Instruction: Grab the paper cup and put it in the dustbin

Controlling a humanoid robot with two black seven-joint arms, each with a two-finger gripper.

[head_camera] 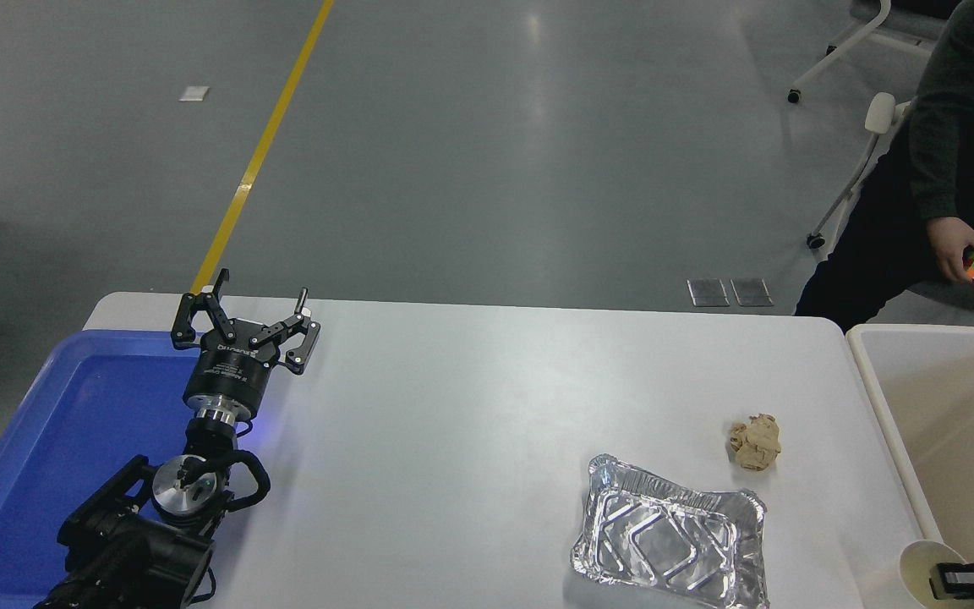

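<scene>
L arm is parked at lower left, left gripper (243, 326) held w/ fingers spread wide. Right gripper (960, 580) is seen only at bottom-right corner; finger state can't be judged.

The right gripper (956, 580) pinches the paper cup (927, 571) at the dustbin (884, 397) rim (bottom right corner). The left gripper (243, 326) hangs spread above the blue tray (47, 440).

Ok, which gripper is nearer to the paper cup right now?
The right. The right gripper is at the paper cup itself, at the table's near right corner. The left gripper is parked far across the table, beside the blue tray.
</scene>
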